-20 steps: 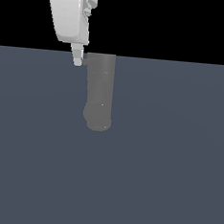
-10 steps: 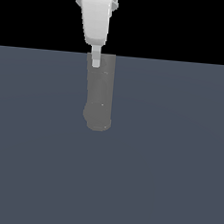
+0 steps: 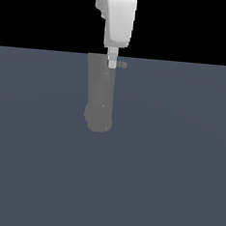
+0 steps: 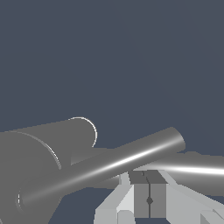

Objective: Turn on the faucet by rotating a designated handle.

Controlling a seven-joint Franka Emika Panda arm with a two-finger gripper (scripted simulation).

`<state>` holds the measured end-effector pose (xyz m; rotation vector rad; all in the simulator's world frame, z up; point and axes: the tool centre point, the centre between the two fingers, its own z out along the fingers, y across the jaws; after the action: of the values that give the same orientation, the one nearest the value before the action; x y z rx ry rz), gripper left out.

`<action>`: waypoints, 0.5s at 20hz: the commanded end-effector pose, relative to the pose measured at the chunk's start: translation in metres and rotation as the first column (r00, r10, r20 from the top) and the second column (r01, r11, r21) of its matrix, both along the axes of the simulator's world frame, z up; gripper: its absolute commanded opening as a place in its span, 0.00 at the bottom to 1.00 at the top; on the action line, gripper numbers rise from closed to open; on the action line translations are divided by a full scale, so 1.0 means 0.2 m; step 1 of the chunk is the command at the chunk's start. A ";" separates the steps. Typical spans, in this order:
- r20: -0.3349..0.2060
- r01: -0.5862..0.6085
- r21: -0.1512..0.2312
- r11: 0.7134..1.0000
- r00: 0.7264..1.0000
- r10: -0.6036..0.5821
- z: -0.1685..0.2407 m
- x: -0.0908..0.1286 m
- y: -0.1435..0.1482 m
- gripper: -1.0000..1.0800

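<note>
The faucet (image 3: pixel 101 97) is a thick matte grey column lying on the dark floor, rounded at its near end. At its far end a short thin handle (image 3: pixel 122 65) sticks out toward the exterior view's right. My white gripper (image 3: pixel 112 63) hangs over that far end, its fingertips just beside the handle stub on the column's side. In the wrist view the fingers (image 4: pixel 141 197) are pressed together with only a thin seam between them and nothing held. Beyond my gripper (image 4: pixel 149 175) lie the thick column (image 4: pixel 43 148) and two thin grey bars (image 4: pixel 113 164); I cannot tell which bar is the handle.
A flat dark blue-grey floor (image 3: pixel 178 164) spreads around the faucet. A black background fills the space behind the gripper body.
My gripper has travelled toward the exterior view's right, from the column's left edge across its far end to the handle side. The faucet's column has not moved, but its handle has swung out to the right.
</note>
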<state>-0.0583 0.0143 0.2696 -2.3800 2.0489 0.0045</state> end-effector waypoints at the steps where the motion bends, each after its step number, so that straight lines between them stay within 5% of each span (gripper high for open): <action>1: 0.000 0.004 0.000 1.000 1.000 -0.004 0.00 0.02 -0.02 0.00; 10: 0.001 0.017 -0.001 1.000 1.000 -0.017 0.00 0.13 -0.14 0.00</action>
<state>-0.0417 0.0061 0.2697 -2.3967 2.0384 0.0183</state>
